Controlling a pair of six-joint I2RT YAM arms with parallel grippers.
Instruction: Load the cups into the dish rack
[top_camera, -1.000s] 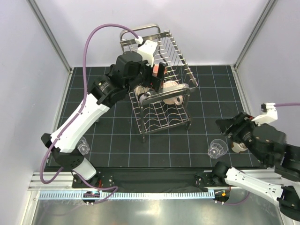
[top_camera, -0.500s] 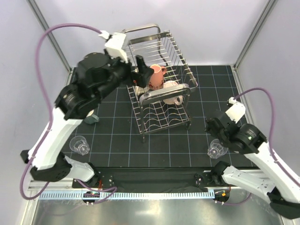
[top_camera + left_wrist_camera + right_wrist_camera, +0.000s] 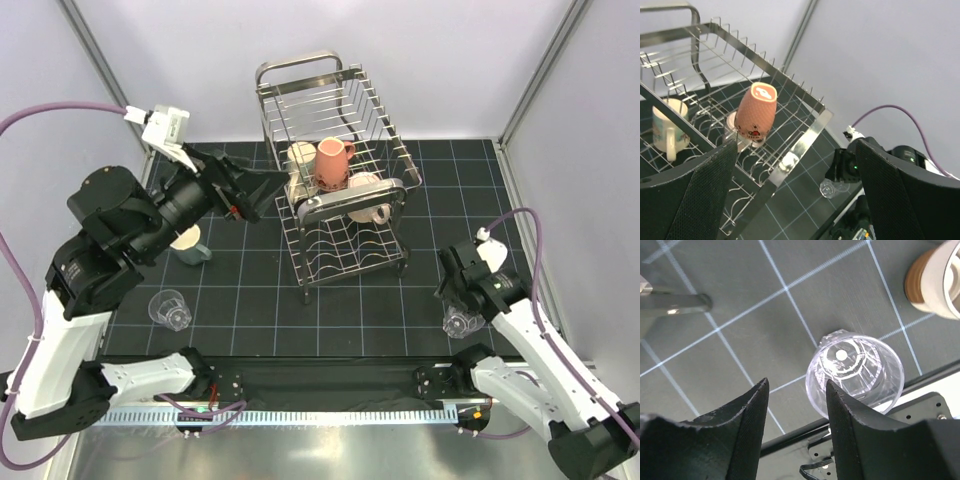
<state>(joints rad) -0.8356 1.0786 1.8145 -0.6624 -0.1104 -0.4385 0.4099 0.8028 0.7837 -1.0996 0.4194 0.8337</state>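
- Black gridded mat inside a pale-walled booth, with the dish rack sitting mid-table toward the far side. A salmon pink mug is upside down on the upper tier, with a cream mug just left of it.
- Right gripper hangs over a clear glass tumbler at the near right. Its jaws are apart with nothing between them.
- My worry: the tumbler looks off-centre, mostly under the right finger. Going straight down could land that finger on the rim and tip or skid the glass toward the near edge.
- The brown-banded mug sits near the tumbler, so a sloppy approach could bump it too.
- Left gripper is spread wide and empty, up by the rack's left side. A careless swing could clip the wires and rattle that pink mug off its spot.
- Another tumbler and a teal-grey mug wait on the near left.
- Writing: the pink mug has a small print near its rim, but I can't read it. No brand visible.
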